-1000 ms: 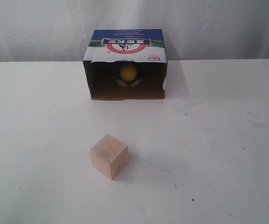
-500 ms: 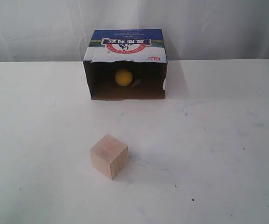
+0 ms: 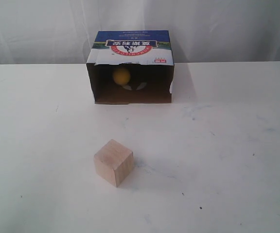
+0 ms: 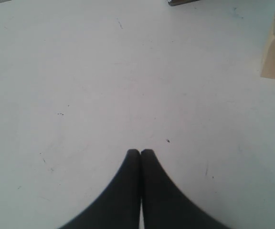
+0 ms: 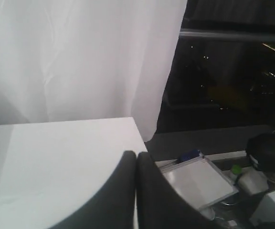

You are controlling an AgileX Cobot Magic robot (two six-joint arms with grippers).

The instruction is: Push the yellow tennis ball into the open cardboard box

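The white bench (image 3: 227,145) carries everything, and the open cardboard box (image 3: 132,46) lies on its side at the far edge. Its blue, white and red printed face is turned upward and its dark opening faces the exterior camera.

Neither hand shows in the exterior view. The left hand (image 4: 140,152) has its two dark fingers pressed together with nothing between them. It hangs over bare bench well apart from the box, of which only a corner (image 4: 185,2) shows in the left wrist view. The right hand (image 5: 136,155) is likewise closed and empty. It is above the bench's edge by a white curtain (image 5: 80,57); how it lies relative to the box cannot be told.

The pale wooden cube (image 3: 113,162) stands in front of the box's opening, well apart from it, one vertical edge turned toward the camera.

The yellow tennis ball (image 3: 122,76) is inside the box, a little left of the opening's middle, in shadow and slightly blurred. Whether it rests on the box's floor cannot be told.
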